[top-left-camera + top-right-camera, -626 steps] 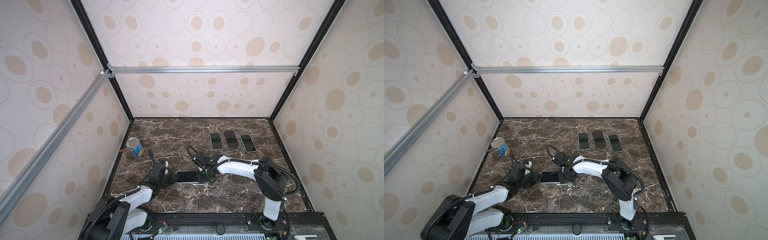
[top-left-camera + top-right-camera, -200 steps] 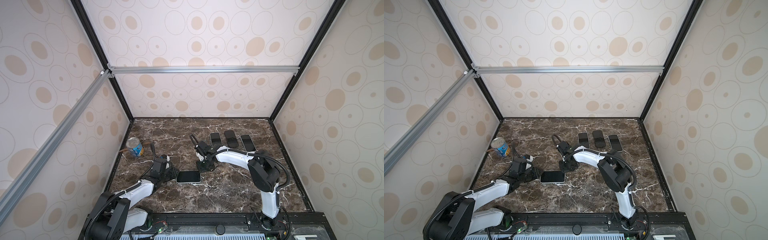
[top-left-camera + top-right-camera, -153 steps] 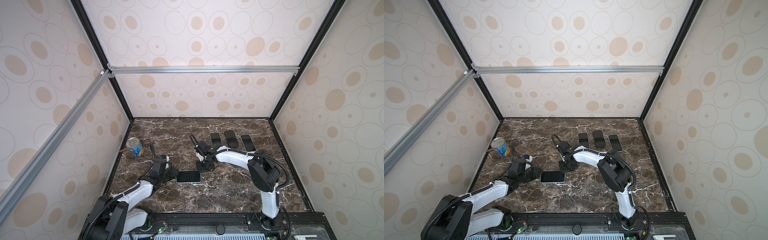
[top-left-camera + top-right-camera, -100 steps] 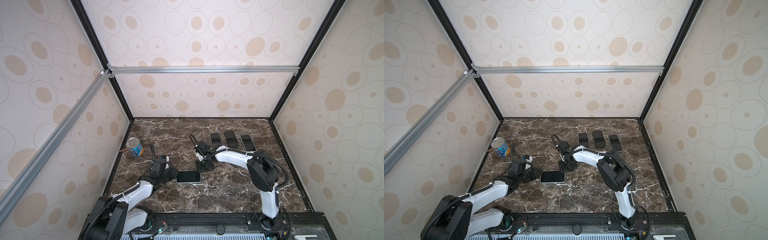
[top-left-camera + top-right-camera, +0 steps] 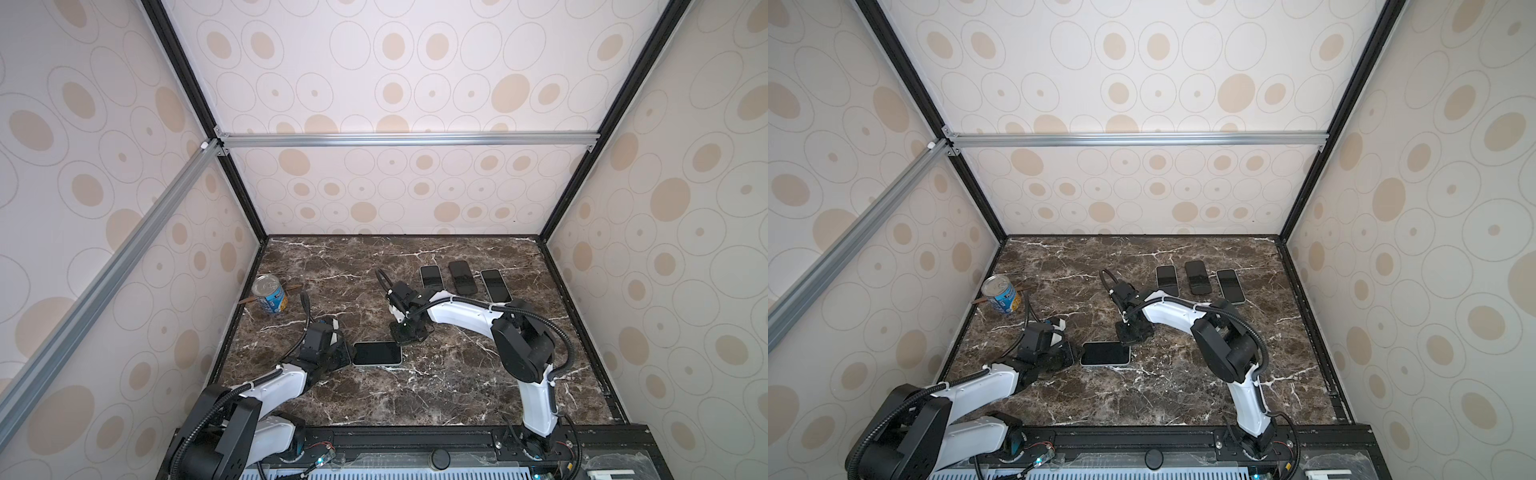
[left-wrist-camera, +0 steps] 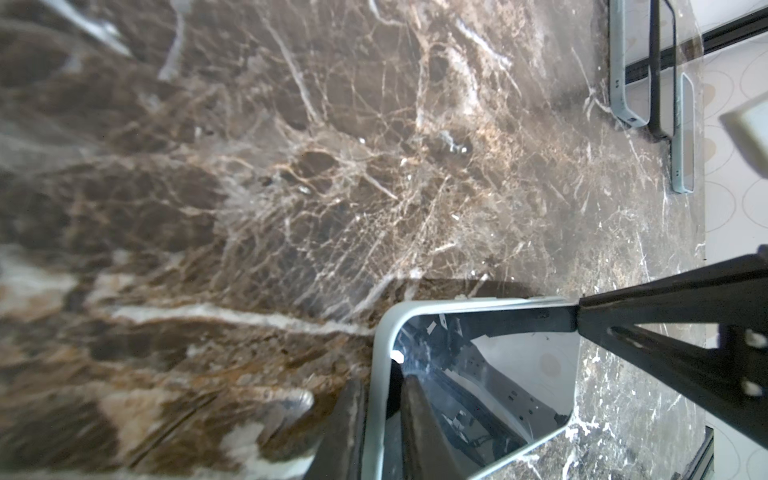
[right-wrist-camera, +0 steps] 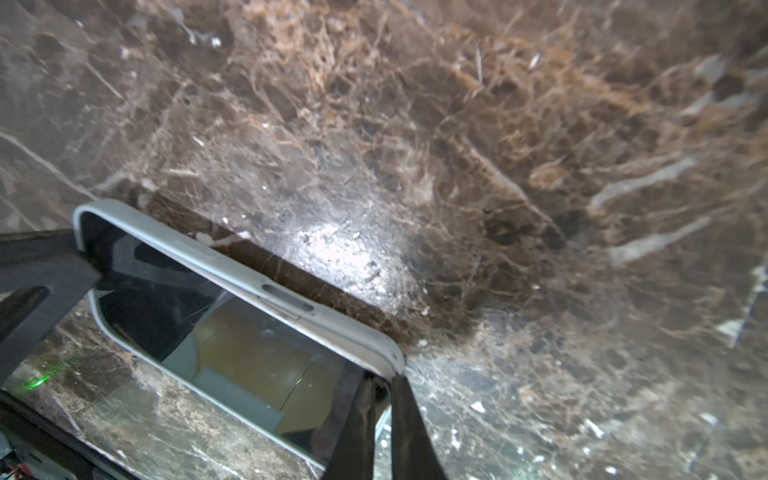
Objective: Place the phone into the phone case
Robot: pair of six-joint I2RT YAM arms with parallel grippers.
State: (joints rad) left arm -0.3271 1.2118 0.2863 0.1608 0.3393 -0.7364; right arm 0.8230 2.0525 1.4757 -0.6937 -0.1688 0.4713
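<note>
My left claw (image 5: 348,354) pinches the phone case (image 6: 380,357) rim; my right claw (image 5: 403,338), closed, bears on the phone (image 5: 376,353) lying in it on the counter (image 5: 436,386). Uneven pressure could pop a corner out.

A dark brown, white-veined marble tabletop (image 5: 436,395) spreads beneath the left pincer (image 5: 347,356); cream walls (image 5: 415,195) printed with beige ovals enclose it, silver aluminium bars (image 5: 407,139) crossing above.

Glossy brown marble-look table (image 5: 457,399) with white veins. The phone (image 5: 376,352) has a mirror-glossy black glass screen inside a smooth, matt, pale grey-green plastic-looking case (image 7: 232,266). Shiny metal-topped can (image 5: 271,295), glossy blue label. Glossy white plastic arms (image 5: 461,316). Brushed metal rails (image 5: 407,139); matt patterned walls (image 5: 415,62).
</note>
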